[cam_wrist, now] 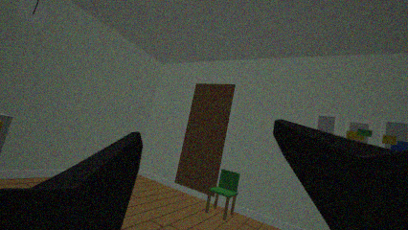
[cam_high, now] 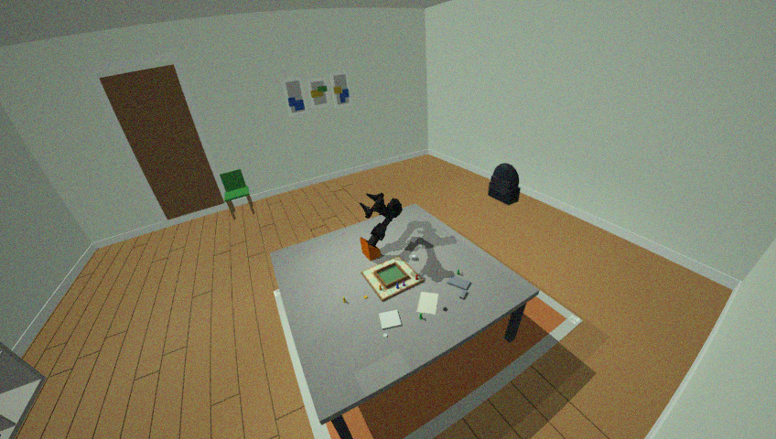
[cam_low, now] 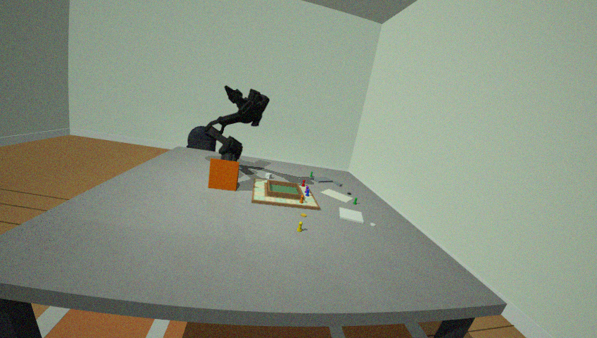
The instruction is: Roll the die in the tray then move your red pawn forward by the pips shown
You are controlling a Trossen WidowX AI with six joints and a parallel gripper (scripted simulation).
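The arm (cam_high: 379, 230) (cam_low: 243, 115) is finished in matte black throughout, built from chunky, angular joint housings joined by slimmer links. At its end the black tool (cam_high: 363, 204) (cam_wrist: 209, 132) is formed by two wedge-shaped fingers, each narrowed to a blunt tip.

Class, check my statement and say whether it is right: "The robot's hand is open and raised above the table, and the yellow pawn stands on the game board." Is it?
Not quite: the yellow pawn stands on the table, off the game board, as the exterior view shows. The hand is indeed open and raised above the table.
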